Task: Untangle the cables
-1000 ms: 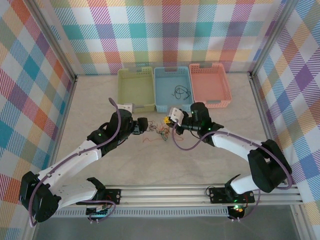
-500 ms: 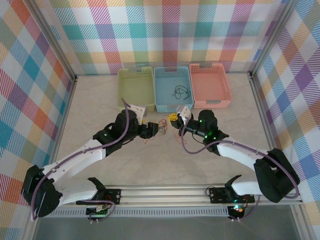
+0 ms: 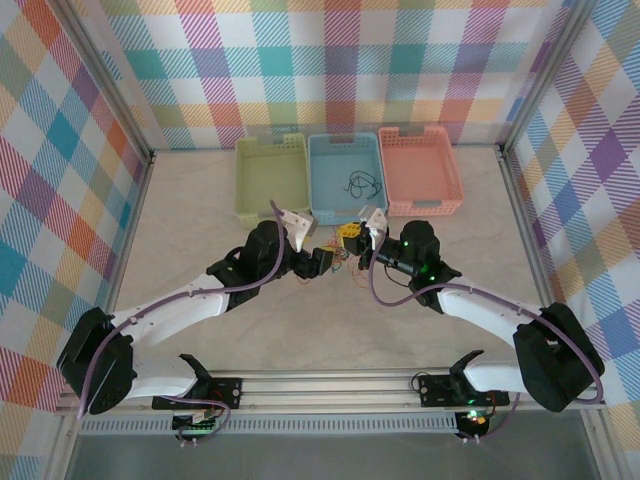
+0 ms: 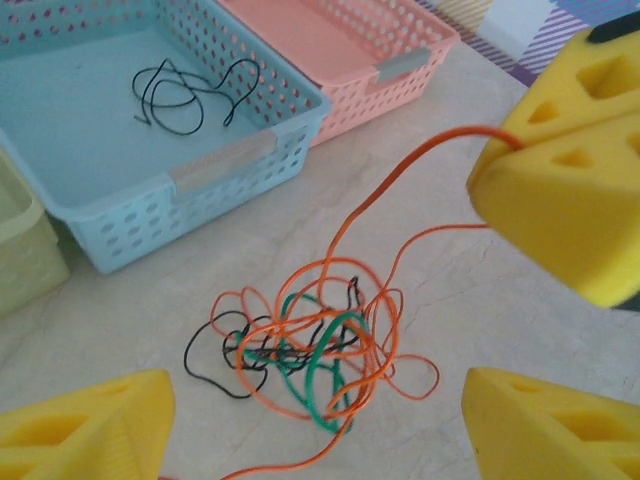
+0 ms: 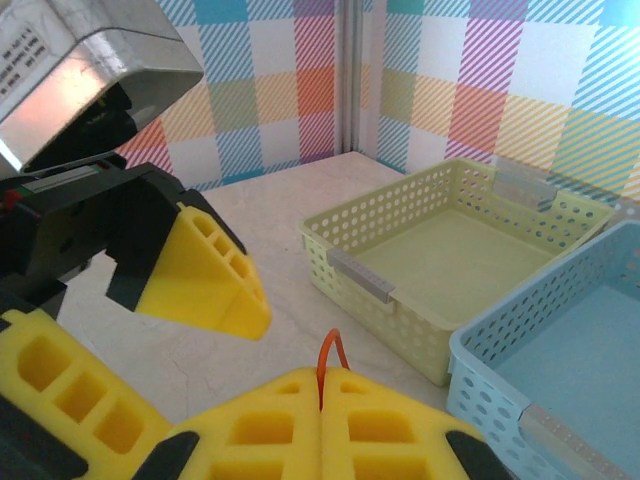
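The cables lie as one tangle of orange, black and green wire on the table, just in front of the blue basket. My left gripper hangs over the tangle, open, one yellow finger on each side of it and nothing gripped. My right gripper is shut on an orange cable, a small loop of which pokes out between its pads. That orange strand rises from the tangle up to the right gripper. From above, the left gripper and the right gripper nearly meet.
Three baskets stand in a row behind the tangle: green, blue and pink. A loose black cable lies inside the blue basket. The left gripper's finger is close in front of the right gripper.
My left arm has swung right until its open gripper hangs over the tangle. My right gripper, still shut, has lifted the orange cable higher.
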{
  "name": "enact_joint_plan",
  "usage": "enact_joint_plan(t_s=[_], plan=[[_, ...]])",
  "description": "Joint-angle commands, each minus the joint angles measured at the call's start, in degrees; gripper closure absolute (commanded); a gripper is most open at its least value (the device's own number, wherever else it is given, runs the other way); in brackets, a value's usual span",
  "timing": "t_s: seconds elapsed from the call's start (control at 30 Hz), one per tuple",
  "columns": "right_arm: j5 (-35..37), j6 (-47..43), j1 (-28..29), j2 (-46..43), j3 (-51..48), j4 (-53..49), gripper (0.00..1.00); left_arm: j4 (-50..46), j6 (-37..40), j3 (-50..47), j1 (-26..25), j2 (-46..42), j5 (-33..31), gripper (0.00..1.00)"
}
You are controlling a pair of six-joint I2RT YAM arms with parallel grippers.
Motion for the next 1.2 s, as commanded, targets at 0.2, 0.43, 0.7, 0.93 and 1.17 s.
enact_joint_plan(t_s=[0.2, 0.43, 0.7, 0.93, 1.17], plan=[[-6.2, 3.2, 0.3, -3.0, -0.6, 3.9, 1.00, 8.2, 6.8, 1.8, -0.5, 3.2, 2.2, 0.25], [-9.7, 3.8, 0.3, -3.6, -1.0, 5.0, 1.00, 11.7, 8.1, 2.9, -0.5, 6.6, -0.4, 0.27], [-13.5, 3.7, 0.3, -3.3, -0.6, 5.0, 1.00, 14.1, 10.0, 5.7, -0.5, 9.1, -0.3, 0.28], [-17.3, 4.1, 0.3, -3.8, -0.3, 4.9, 1.00, 16.6, 10.8, 6.4, -0.4, 11.4, -3.1, 0.32], [-20.1, 3.9, 0.3, -4.4, -0.4, 5.4, 1.00, 14.9, 7.9, 8.4, 1.7, 13.9, -6.0, 0.40]])
